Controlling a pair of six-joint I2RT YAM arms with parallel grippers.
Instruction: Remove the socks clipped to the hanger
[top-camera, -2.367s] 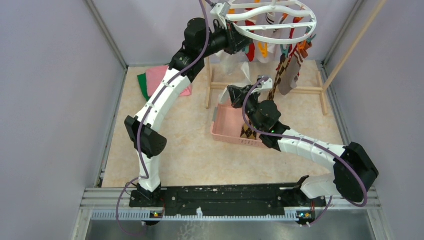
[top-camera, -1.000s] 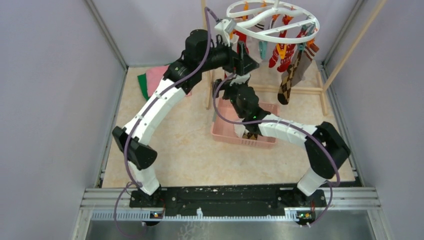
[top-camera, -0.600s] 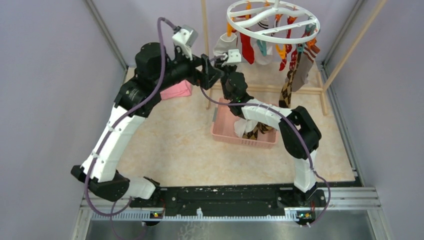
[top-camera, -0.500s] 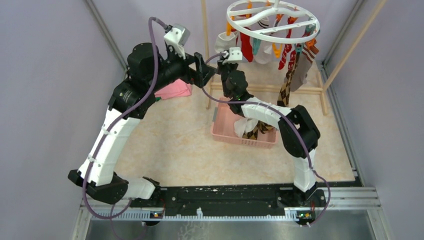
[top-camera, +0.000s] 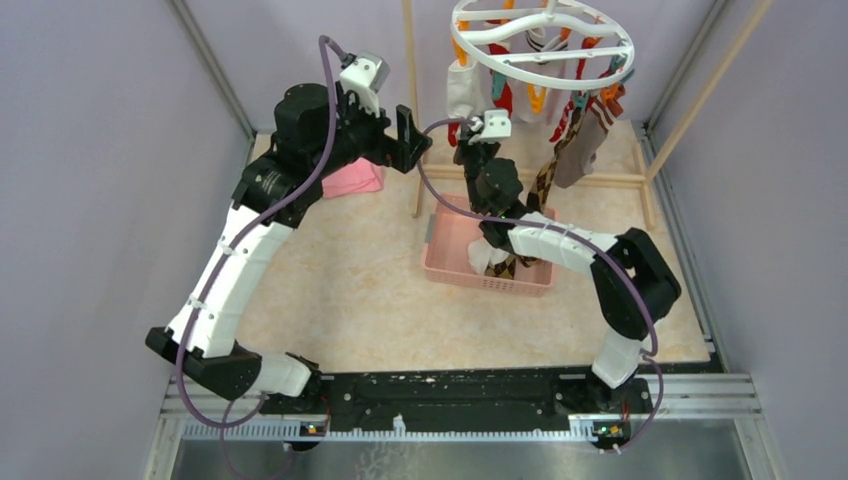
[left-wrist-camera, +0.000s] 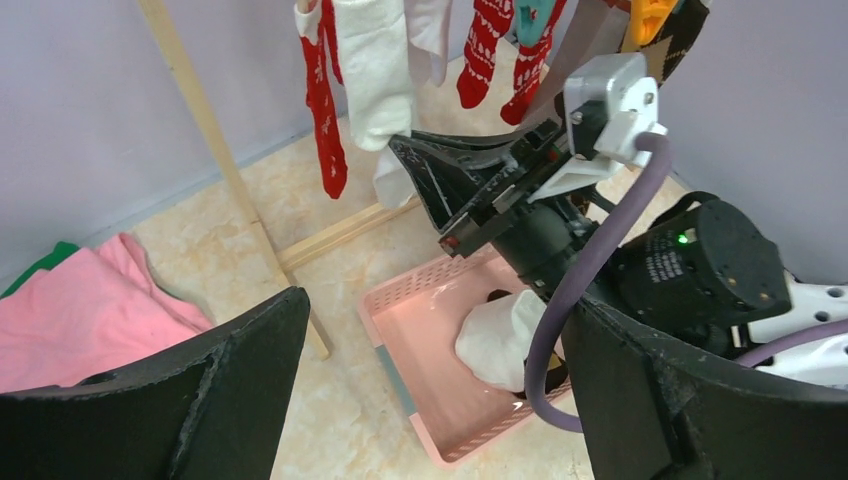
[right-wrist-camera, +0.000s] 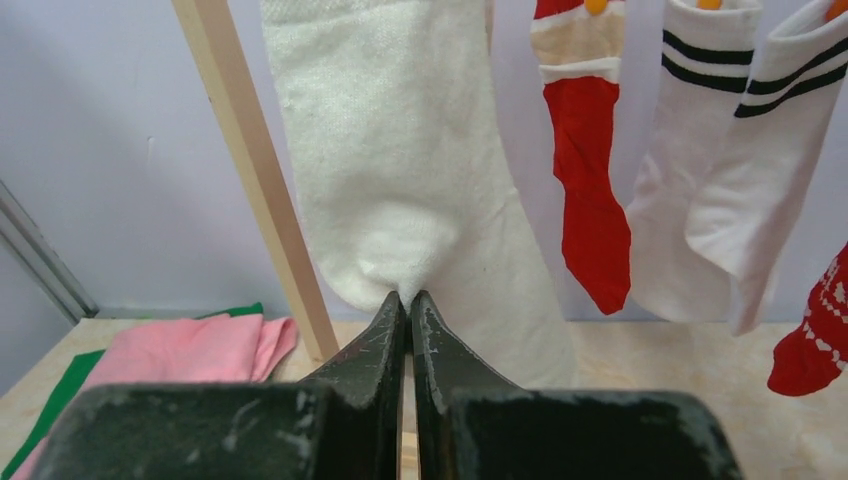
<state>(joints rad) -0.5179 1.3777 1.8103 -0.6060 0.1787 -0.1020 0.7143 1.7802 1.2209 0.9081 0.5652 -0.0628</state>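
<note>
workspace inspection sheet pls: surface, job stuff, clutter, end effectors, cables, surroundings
surface: beige marbled table top, no spills seen
job's things: white ring hanger overhead; white sock, red sock and striped socks hang from it; loose socks lie in the pink basket
clutter: folded pink and green cloths at far left
end effectors: left end effector open, holding nothing; right end effector shut on the white sock's lower end
cables: purple cables along both arms, no snag seen
surroundings: lilac walls; wooden rack beside the socks
</note>
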